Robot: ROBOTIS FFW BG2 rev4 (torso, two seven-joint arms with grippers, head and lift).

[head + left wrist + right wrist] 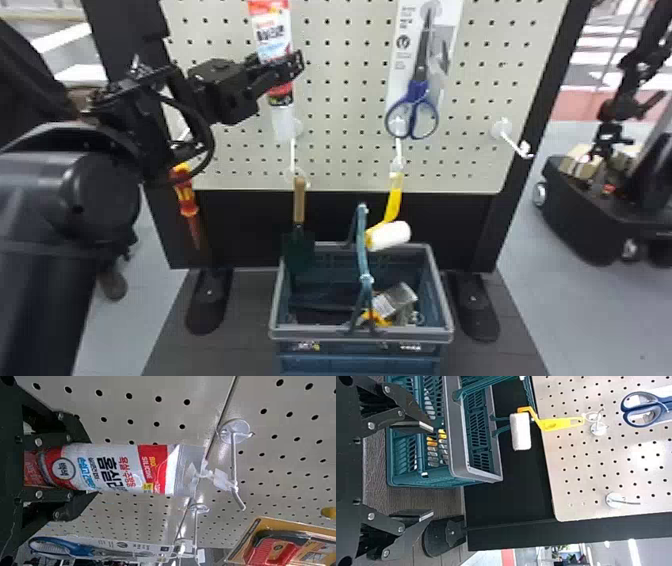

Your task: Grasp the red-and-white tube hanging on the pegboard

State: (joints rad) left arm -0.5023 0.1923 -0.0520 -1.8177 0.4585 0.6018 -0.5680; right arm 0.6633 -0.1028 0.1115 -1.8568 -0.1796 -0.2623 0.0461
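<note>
The red-and-white tube (271, 35) hangs at the upper left of the pegboard (350, 150), its clear nozzle pointing down. My left gripper (284, 70) comes in from the left and is shut on the tube's lower red end. In the left wrist view the tube (119, 469) lies between the two black fingers (59, 429), which press on both of its sides, and its clear tab is still on the white hook (234, 465). My right gripper (429, 471) stands open low down beside the basket (455, 435), holding nothing.
Packaged blue scissors (417, 75) hang right of the tube. Below hang a trowel (299, 240), a yellow-handled paint roller (387, 232) and a red-yellow screwdriver (186, 200). A teal basket (360, 332) sits under the board. An empty hook (510, 137) is at the right.
</note>
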